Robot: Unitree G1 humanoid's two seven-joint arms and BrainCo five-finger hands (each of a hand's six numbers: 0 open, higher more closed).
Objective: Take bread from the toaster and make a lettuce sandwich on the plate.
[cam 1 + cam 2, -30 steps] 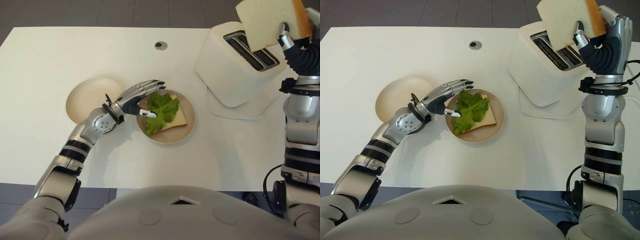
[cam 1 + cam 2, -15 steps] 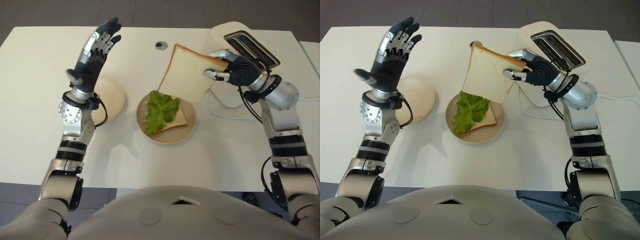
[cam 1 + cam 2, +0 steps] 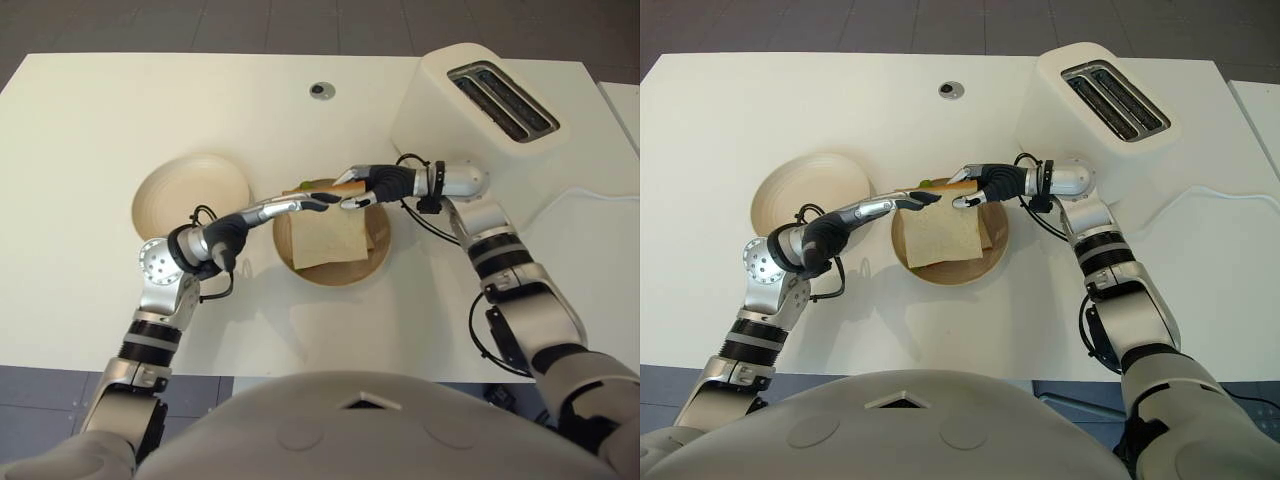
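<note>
— Confirm position of bread slice (image 3: 328, 238).
— Held tilted over the sandwich in the plate (image 3: 340, 281), mid-bench (image 3: 100, 110). Pale, squarish, brown crust at far edge, with lettuce (image 3: 300, 186) just behind.
— Confirm hand states.
— Left hand (image 3: 275, 210) stretched flat, fingers straight, tips near middle of far edge. Right hand (image 3: 380, 186) pinching far crust. Toaster (image 3: 470, 110) beyond.

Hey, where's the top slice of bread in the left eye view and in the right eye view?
Left eye view: top slice over the plate, about picture centre.
Right eye view: top slice, slightly left of centre.
Shared landmark: round table grommet beyond the plate.
</note>
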